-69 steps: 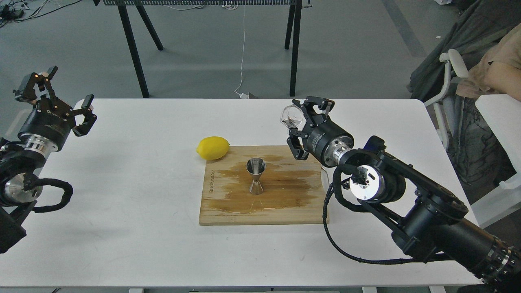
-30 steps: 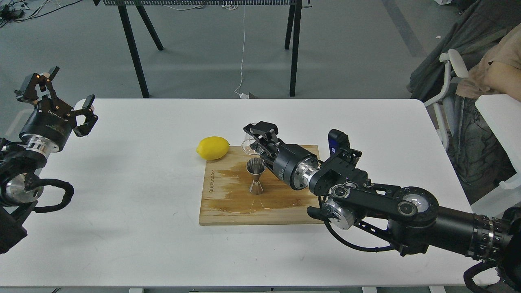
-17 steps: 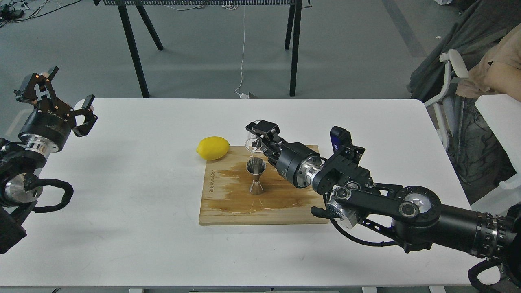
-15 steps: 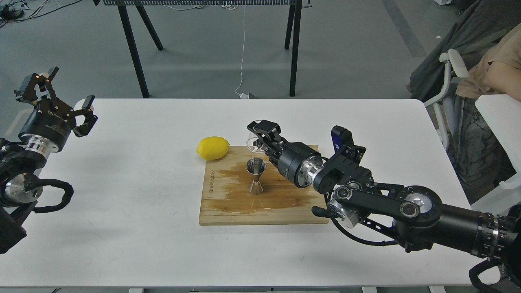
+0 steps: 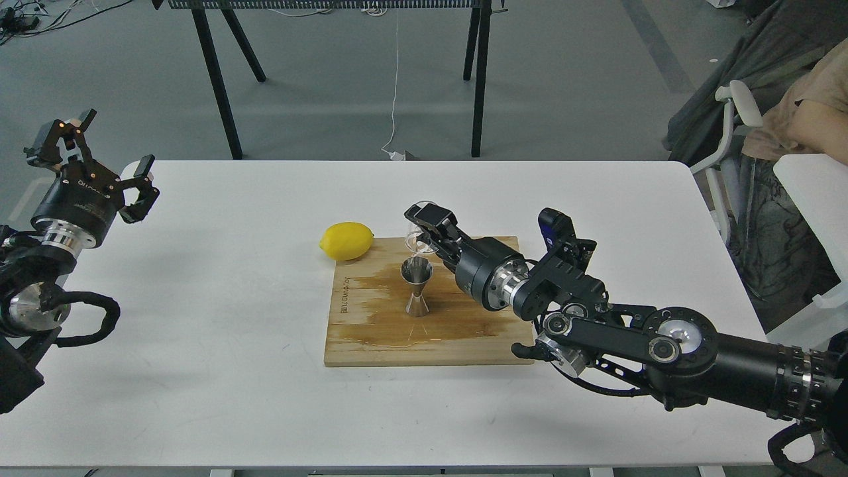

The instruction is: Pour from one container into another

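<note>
The steel jigger stands upright on the wet wooden board. Just above and behind its mouth hangs the small clear cup, tilted over on its side, with my right gripper shut on it. The cup is mostly hidden by the black fingers. Whether any liquid runs from it I cannot tell. My left gripper is held up at the table's far left edge, open, nothing in it.
A yellow lemon lies at the board's back left corner. The white table carries the board in its middle. A chair and a seated person are at the right, black table legs behind.
My right arm swung left and down from the board's right, carrying the cup over the jigger. In the last half second the cup tipped further and edged right. The left arm stayed still.
</note>
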{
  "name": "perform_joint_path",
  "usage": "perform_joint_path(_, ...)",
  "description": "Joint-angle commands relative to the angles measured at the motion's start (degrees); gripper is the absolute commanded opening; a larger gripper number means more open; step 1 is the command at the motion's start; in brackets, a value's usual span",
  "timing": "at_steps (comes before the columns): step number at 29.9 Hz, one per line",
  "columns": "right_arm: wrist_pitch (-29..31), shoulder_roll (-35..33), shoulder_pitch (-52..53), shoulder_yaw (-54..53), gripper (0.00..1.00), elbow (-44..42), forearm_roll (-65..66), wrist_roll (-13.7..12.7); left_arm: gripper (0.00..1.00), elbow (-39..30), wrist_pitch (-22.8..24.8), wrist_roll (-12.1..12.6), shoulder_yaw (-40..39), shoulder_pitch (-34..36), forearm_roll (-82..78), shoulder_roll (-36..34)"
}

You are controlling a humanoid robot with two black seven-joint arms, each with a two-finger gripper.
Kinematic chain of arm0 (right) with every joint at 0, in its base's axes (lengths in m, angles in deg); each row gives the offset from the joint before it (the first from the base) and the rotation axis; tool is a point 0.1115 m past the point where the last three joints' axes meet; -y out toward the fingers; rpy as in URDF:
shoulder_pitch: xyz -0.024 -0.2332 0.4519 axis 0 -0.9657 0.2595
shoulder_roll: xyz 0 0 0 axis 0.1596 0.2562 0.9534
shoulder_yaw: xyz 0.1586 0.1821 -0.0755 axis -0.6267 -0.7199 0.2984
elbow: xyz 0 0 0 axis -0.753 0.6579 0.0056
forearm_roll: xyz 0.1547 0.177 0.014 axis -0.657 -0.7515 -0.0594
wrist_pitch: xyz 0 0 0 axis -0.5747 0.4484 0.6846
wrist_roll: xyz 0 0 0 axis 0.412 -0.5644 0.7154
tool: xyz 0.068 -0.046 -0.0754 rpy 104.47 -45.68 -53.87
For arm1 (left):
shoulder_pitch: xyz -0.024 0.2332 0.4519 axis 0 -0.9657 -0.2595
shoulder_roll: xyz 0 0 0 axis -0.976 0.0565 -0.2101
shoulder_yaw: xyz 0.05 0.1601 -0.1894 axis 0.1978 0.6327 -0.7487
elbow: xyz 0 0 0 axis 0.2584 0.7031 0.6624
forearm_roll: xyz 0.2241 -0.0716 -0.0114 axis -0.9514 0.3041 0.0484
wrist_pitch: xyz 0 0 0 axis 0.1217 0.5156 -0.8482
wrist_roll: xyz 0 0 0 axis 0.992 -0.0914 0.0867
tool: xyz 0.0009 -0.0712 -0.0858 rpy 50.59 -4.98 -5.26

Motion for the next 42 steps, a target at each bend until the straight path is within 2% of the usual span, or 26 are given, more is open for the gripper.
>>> perform_joint_path(1,0.0,0.0,0.22,0.1,0.42,-0.13,0.9,0.01,0.99,0.0,0.0,0.0,0.0,-0.01,0.0,-0.05)
perform_joint_path(42,0.0,0.97,2.51,5.64,0.42,-3.2,4.77,0.27,0.99,0.0,0.0,0.0,-0.08,-0.01,0.0,-0.05)
